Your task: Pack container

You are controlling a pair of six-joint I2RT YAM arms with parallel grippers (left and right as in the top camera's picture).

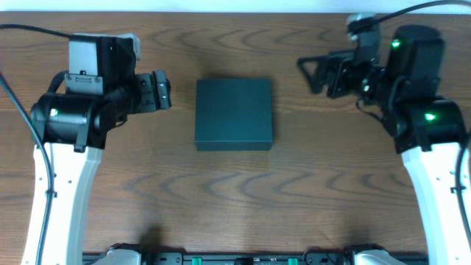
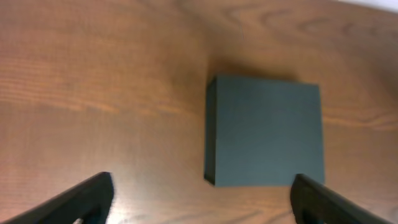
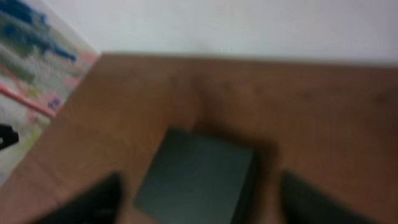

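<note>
Here we are: the box (image 1: 233,114) sits flat in the middle of the worktop (image 1: 235,191), lid down, nothing on top of it. No loose goods anywhere that I can spot from here.

Left arm (image 1: 73,118) is off at the left of the frame, its jaws wide apart and pointing at the box, clear of it, holding nothing. From the left wrist the box (image 2: 267,130) lies ahead, between the two fingers (image 2: 81,199) but well short of them.

Right arm (image 1: 423,110) is out at the upper right, also well clear. The right wrist view is blurry, yet the box (image 3: 199,180) shows with a dark finger (image 3: 93,199) either side at the bottom corners, so those jaws stand apart too, and empty.

My read: with the lid shut and both arms hands-off, the packing looks finished, or all but. If anything more must go in, the flap has to be lifted first, and I can't tell which edge is hinged.
</note>
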